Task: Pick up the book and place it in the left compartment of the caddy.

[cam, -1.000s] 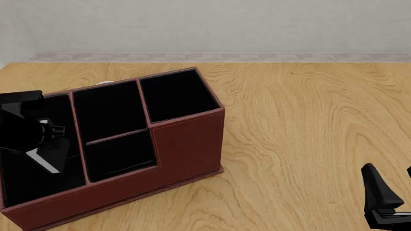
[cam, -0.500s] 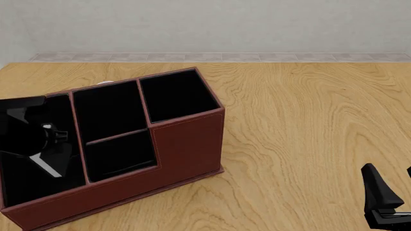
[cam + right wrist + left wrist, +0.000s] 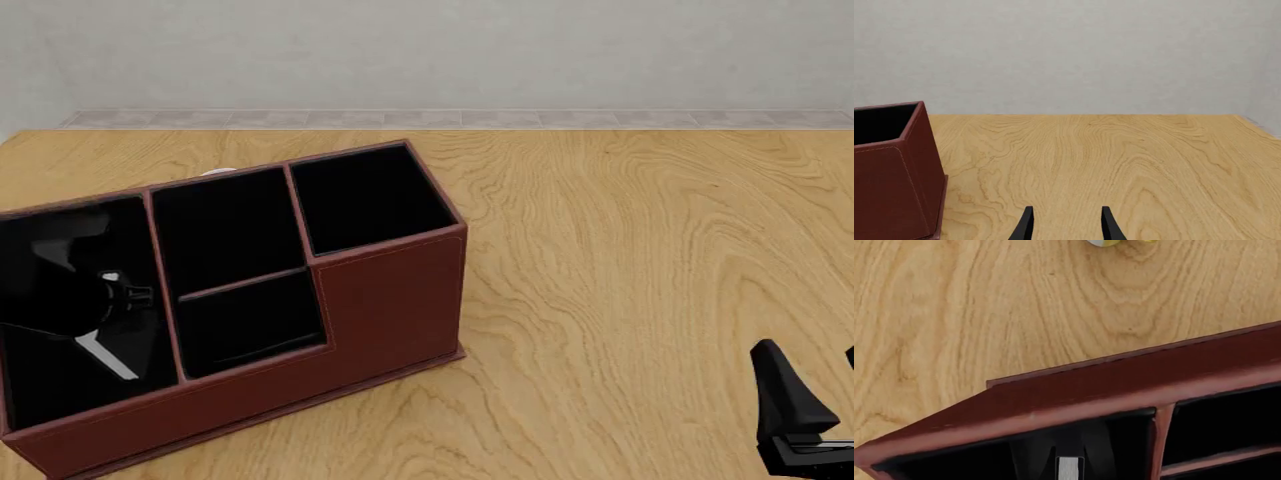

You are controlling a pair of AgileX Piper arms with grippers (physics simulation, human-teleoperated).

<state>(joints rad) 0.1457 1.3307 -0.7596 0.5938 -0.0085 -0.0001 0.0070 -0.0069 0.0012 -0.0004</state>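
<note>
inside the caddy point(image 3: 387, 290), left compartment point(image 3: 40, 385), left pincer point(image 3: 114, 320) grips the book point(image 3: 104, 355); right pincer point(image 3: 1066, 225) open, empty.

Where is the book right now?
In the front view the book is down inside the left compartment of the caddy, at the table's left, with the left gripper right over it.

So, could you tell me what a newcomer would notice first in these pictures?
First, the big reddish-brown caddy at the table's left. Next, the left claw sunk in its left compartment, where a white page edge marks the book. The right claw waits open, low on the right.
</note>
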